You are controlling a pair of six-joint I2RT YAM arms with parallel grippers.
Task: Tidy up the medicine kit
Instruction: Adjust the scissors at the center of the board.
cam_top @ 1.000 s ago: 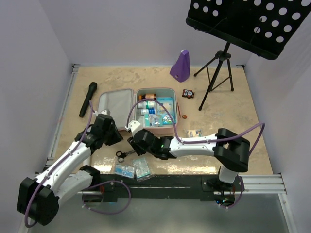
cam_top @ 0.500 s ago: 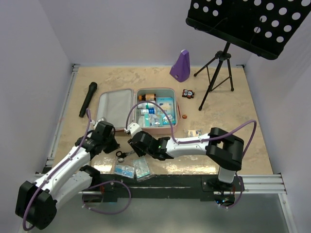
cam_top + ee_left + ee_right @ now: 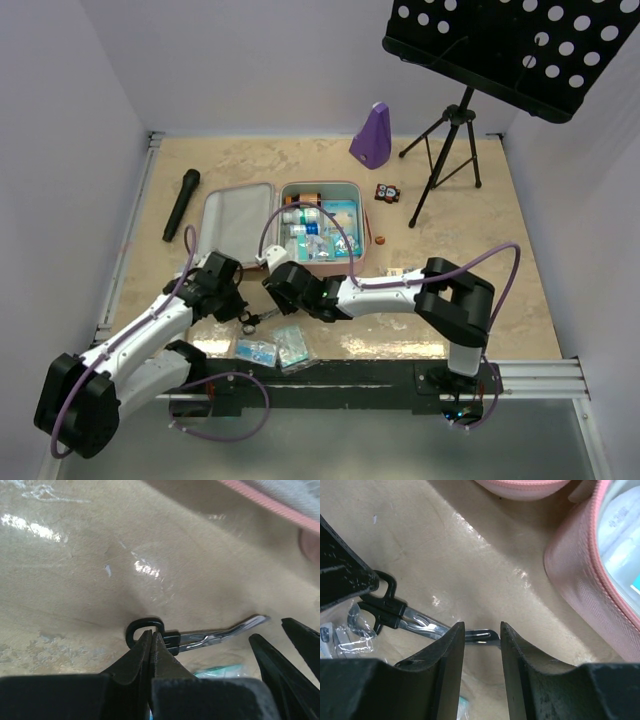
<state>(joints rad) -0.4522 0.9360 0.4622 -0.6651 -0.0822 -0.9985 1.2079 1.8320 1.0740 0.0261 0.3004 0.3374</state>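
- The medicine kit (image 3: 238, 218) is lying open in the middle of the table. Its lid is folded flat to the left, and its tray half on the right is already holding many small boxes and bottles.
- A pair of scissors (image 3: 200, 639) is lying just in front of the kit, on the side toward the arm bases, and is not touching it.
- The left gripper (image 3: 151, 636) is pressing its fingers fully together, with the tips sitting at the black handle ring of the scissors. I cannot tell if the ring is really being pinched or only touched.
- The right gripper (image 3: 482, 630) is hovering over the blade end of the scissors, also in front of the kit. Its jaws are standing apart, the blade tip is showing in the gap, and nothing is being grasped.
- Some clear packets (image 3: 275, 348) are lying further in front of the kit, beyond the scissors.
- A few small things (image 3: 387, 192) are lying just to the right of the kit.
- In my judgement the work is going past its middle. The tray is looking well filled, but the scissors, the packets and perhaps the small things are lying outside, and the lid is not yet closed.
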